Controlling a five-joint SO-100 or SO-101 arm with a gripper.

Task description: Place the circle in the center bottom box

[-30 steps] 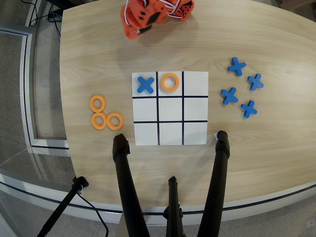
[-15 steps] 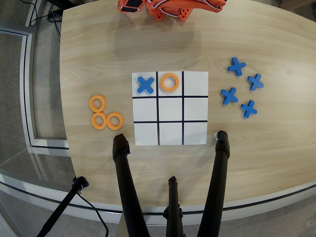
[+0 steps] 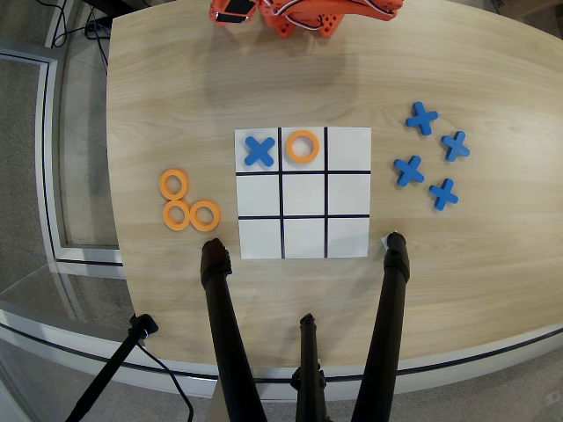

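Observation:
In the overhead view an orange circle lies flat inside the center bottom box, the middle cell of the grid row nearest the arm. A blue X fills the cell to its left. The grid sheet has nine white cells with black lines. Three more orange rings lie on the wood left of the sheet. The orange arm is pulled back at the table's far edge. Only a bit of its gripper shows there, well clear of the circle, and its jaws are cut off by the frame.
Several blue X pieces are scattered right of the sheet. Black tripod legs stand on the table's near edge just below the grid. The table edge curves along the left side.
A second ago the gripper hung over the table near the top left of the grid side. It has since drawn back to the far edge and then stayed still. The circle has not moved.

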